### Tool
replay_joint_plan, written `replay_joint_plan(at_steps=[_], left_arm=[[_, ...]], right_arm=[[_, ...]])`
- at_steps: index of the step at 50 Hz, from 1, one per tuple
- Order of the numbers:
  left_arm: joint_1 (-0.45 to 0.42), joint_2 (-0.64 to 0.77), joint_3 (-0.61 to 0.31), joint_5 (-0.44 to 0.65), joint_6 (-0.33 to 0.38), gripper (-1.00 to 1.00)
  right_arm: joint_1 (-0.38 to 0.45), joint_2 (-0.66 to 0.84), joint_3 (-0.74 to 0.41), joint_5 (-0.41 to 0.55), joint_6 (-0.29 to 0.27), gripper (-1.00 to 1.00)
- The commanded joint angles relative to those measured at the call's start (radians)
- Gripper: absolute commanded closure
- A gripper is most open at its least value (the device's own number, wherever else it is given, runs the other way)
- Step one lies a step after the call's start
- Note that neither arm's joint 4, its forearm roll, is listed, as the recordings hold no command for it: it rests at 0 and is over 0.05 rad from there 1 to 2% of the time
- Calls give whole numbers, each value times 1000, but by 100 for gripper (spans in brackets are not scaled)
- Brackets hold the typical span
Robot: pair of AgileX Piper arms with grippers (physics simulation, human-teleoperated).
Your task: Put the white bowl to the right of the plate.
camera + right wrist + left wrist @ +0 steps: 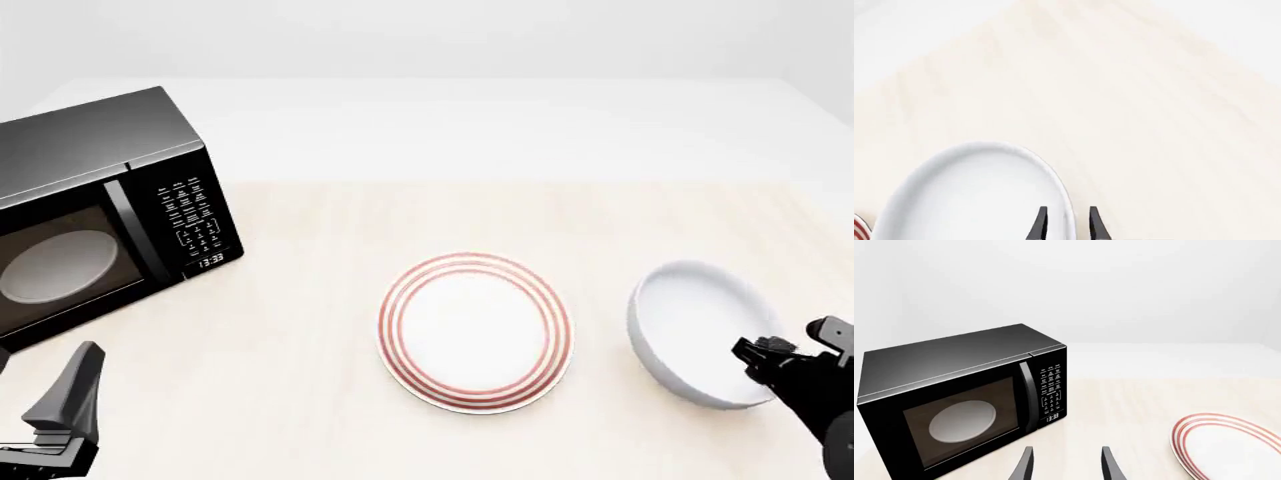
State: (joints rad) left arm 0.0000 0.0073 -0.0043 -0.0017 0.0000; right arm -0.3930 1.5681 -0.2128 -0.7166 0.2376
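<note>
The right gripper (pixel 1066 222) straddles the rim of the white bowl (pixel 694 330), one finger inside the wall and one outside, jaws drawn narrow around that rim; whether they actually pinch it or stand a hair clear cannot be told from the wrist view. The bowl is tilted above the pale wooden tabletop (pixel 334 330) toward the right edge and near the front edge, to the right of the plate (pixel 475 330), close by it with a strip of bare wood showing between them. The plate, ringed in red, lies near the middle of the front half of the table. The placing step looks to be close to its end: the bowl is still tilted over where the task asks, not yet set down. The next move probably calls for the arm to lower the bowl level onto the table before the jaws part and lift away without dragging the rim or tipping the bowl. The left gripper (pixel 1066 465) hangs idle near the front-left corner, its fingers spread with nothing between them, facing a black microwave (pixel 94 215) along the left edge.
</note>
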Motion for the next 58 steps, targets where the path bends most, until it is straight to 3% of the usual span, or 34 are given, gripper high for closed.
replay_joint_plan(at_steps=[1, 8, 21, 26, 30, 35, 37, 41, 45, 48, 49, 50, 51, 55, 56, 58], left_arm=[[0, 0, 0, 0, 0, -100], [0, 0, 0, 0, 0, -100], [0, 0, 0, 0, 0, -100], [0, 0, 0, 0, 0, -100], [0, 0, 0, 0, 0, -100], [0, 0, 0, 0, 0, -100], [0, 0, 0, 0, 0, -100], [0, 0, 0, 0, 0, -100], [0, 0, 0, 0, 0, -100], [0, 0, 0, 0, 0, -100], [0, 0, 0, 0, 0, -100], [0, 0, 0, 0, 0, -100], [0, 0, 0, 0, 0, -100], [0, 0, 0, 0, 0, -100], [0, 0, 0, 0, 0, -100], [0, 0, 0, 0, 0, -100]], right_arm=[[26, -8, 13, -3, 30, -100], [19, -140, 22, 92, 27, -100], [51, -561, 14, 422, 33, -100], [86, -780, -2, 576, 12, -100], [145, -935, -1, 662, 38, -100], [185, -1015, 3, 695, -16, -100], [211, -1027, 19, 684, 0, -100], [249, -1088, 59, 682, -27, -100], [281, -1127, 98, 660, -90, -100], [323, -1106, 137, 603, -113, -100], [338, -1062, 163, 552, -163, -100], [335, -1063, 173, 539, -179, -100], [332, -1056, 190, 516, -170, -100], [309, -1196, 209, 601, -125, -100], [311, -1303, 210, 679, -109, -100], [300, -1346, 212, 721, -123, -100]])
